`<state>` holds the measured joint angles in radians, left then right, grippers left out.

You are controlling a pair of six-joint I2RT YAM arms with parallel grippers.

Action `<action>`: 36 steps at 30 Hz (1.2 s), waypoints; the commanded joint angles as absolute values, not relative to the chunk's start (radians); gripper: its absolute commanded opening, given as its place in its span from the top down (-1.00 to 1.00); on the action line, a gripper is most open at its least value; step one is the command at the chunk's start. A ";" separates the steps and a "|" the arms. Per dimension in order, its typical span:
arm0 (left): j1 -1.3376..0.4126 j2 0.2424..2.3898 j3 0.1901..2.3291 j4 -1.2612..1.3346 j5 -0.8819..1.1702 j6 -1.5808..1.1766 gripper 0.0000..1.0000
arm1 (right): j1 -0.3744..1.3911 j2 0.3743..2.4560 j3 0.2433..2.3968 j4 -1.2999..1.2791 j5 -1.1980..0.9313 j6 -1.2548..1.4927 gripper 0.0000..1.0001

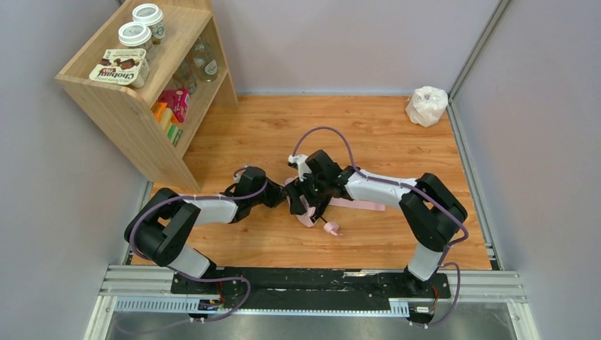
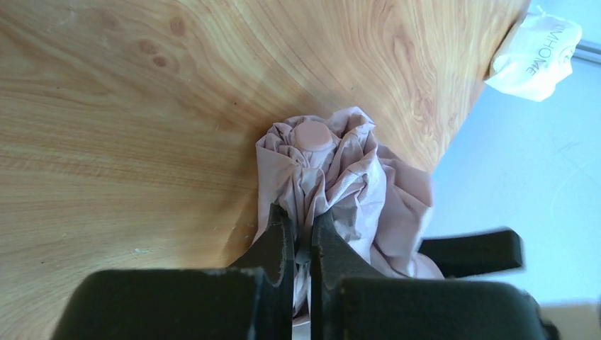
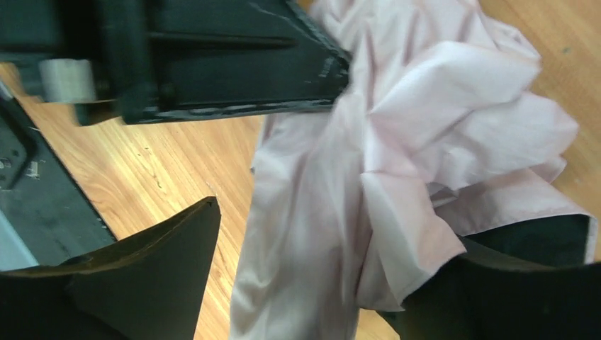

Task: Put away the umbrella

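Note:
The pale pink umbrella [image 1: 310, 217] lies folded and crumpled on the wooden table, with its small pink handle [image 1: 332, 229] pointing toward the near edge. My left gripper [image 1: 288, 197] is shut on a fold of the umbrella's fabric [image 2: 354, 177], just below its round pink cap [image 2: 315, 134]. My right gripper [image 1: 306, 200] hangs over the same bundle. In the right wrist view its fingers [image 3: 142, 283] stand wide apart, with the loose fabric [image 3: 397, 163] hanging between them. The black shaft shows between the fabric and the handle.
A wooden shelf unit [image 1: 135, 106] stands at the far left with jars and a box on top. A small white plastic bag [image 1: 427, 106] sits in the far right corner and also shows in the left wrist view [image 2: 535, 57]. Grey walls enclose the table.

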<state>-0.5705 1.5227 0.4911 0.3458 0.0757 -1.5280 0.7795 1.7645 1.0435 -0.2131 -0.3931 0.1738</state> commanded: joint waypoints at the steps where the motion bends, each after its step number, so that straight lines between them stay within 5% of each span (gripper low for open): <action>1: -0.586 1.566 0.436 0.101 0.037 -1.453 1.00 | 0.903 1.678 1.134 -0.313 -0.189 0.057 -0.74; 8: -0.584 1.516 0.452 0.046 0.037 -1.459 1.00 | 1.070 1.782 1.132 -0.256 0.247 -0.023 -0.81; 12: -0.584 1.497 0.463 0.034 0.046 -1.471 1.00 | 1.114 1.876 1.125 -0.239 0.455 -0.006 -0.63; 14: -0.586 1.485 0.466 0.031 0.052 -1.474 1.00 | 1.108 1.885 1.085 -0.213 0.439 0.041 -0.44; 21: -0.583 1.411 0.449 0.049 0.028 -1.444 0.98 | 1.042 1.891 0.996 -0.178 0.261 0.092 0.74; 23: -0.583 1.365 0.446 0.057 0.012 -1.401 0.71 | 1.028 1.885 0.977 -0.167 0.184 0.087 1.00; 25: -0.583 1.295 0.428 0.049 0.003 -1.365 0.22 | 1.003 1.859 0.948 -0.135 0.070 0.087 1.00; 26: -0.583 1.235 0.416 0.049 -0.033 -1.349 -0.22 | 0.983 1.850 0.939 -0.124 0.017 0.100 1.00; 28: -0.581 1.140 0.381 0.067 -0.057 -1.329 -0.51 | 0.938 1.833 0.913 -0.089 -0.171 0.120 1.00; 36: -0.569 0.870 0.279 0.129 -0.072 -1.350 -0.53 | 0.763 1.847 0.877 0.083 -0.667 0.282 1.00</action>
